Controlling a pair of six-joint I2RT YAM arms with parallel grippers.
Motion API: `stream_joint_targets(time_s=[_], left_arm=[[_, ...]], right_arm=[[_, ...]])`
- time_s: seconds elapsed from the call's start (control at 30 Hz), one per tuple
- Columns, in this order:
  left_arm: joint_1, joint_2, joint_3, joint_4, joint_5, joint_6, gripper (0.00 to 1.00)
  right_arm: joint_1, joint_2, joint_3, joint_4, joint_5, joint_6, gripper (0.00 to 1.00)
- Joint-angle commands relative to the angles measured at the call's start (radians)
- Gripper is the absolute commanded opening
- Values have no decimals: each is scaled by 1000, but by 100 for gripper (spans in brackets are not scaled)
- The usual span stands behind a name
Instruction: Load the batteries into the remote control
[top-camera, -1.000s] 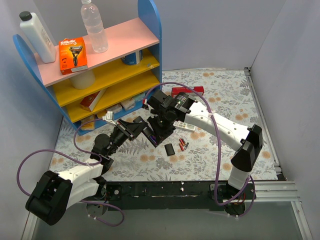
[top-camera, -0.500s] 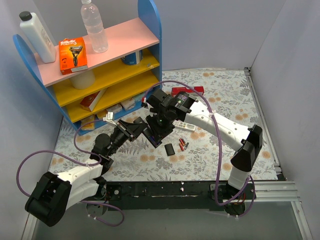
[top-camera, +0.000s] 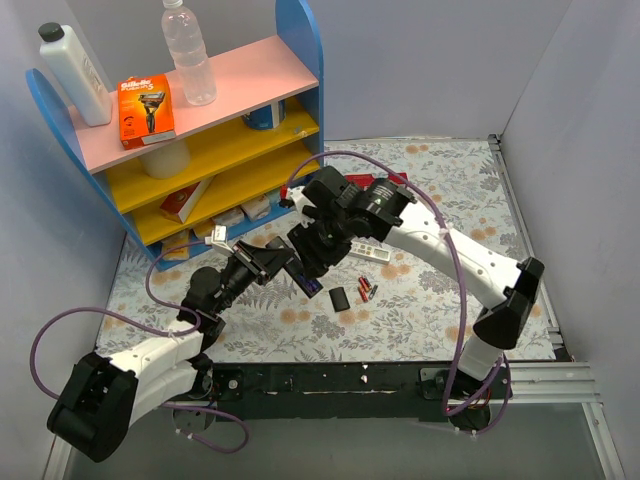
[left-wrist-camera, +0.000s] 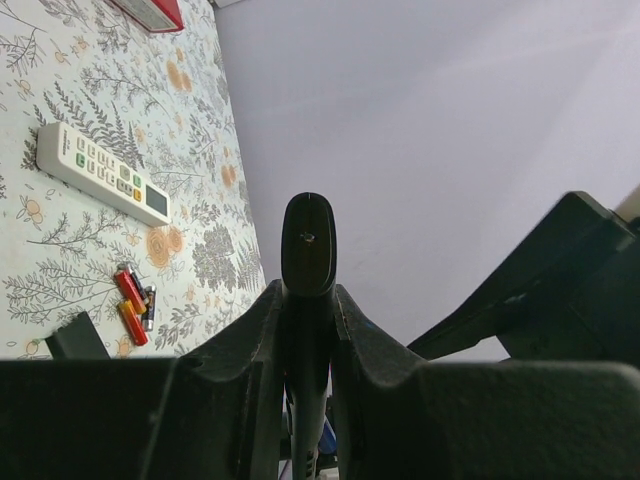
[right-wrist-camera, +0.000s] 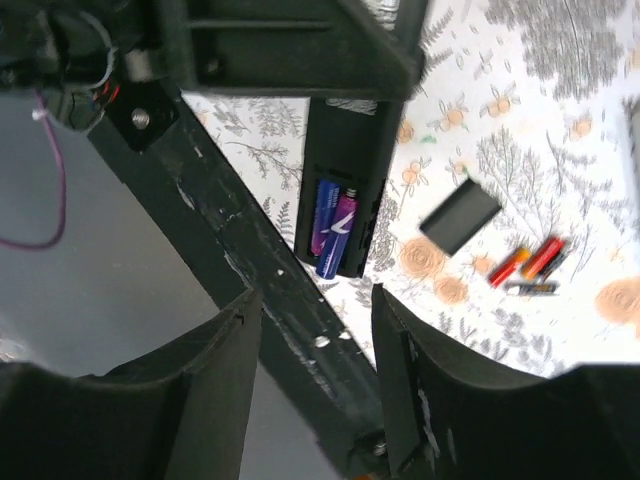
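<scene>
My left gripper (top-camera: 290, 266) is shut on a black remote (top-camera: 309, 282), held off the table and seen edge-on between the fingers in the left wrist view (left-wrist-camera: 308, 250). In the right wrist view the remote's open compartment (right-wrist-camera: 336, 215) holds two blue-purple batteries, one poking past the lower end. My right gripper (top-camera: 318, 250) hovers just above the remote, open and empty (right-wrist-camera: 315, 300). Loose red and dark batteries (top-camera: 366, 291) lie on the floral mat next to the black battery cover (top-camera: 341, 298). They also show in the right wrist view (right-wrist-camera: 530, 262) and the left wrist view (left-wrist-camera: 130, 300).
A white remote (top-camera: 370, 250) lies behind the batteries and a red box (top-camera: 376, 182) further back. A blue shelf unit (top-camera: 200, 150) with bottles and boxes stands at the back left. Grey walls close the sides.
The right arm's elbow has swung out to the right and its gripper has shifted slightly over the black remote. The left gripper still holds the remote in about the same place.
</scene>
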Motion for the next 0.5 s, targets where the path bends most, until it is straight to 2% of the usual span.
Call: stream_joint_targets(time_s=[0.0,0.2,0.33,0.47], left_arm=[[-5,-42,39,-20,19,-69,0],[-5,-74,67,-44,65,-70,0],[-5,-86,95,-67,88,-70,0],[-5,-96,118,-100,110,-69,0]], right_arm=[[6,-176,-142,135,-123,-341,55],[12,-351,-331,296,-209,-666,54],[29,-401,-423,349,-217,-787,52],[51,-395,-436,358,-189,-848,51]])
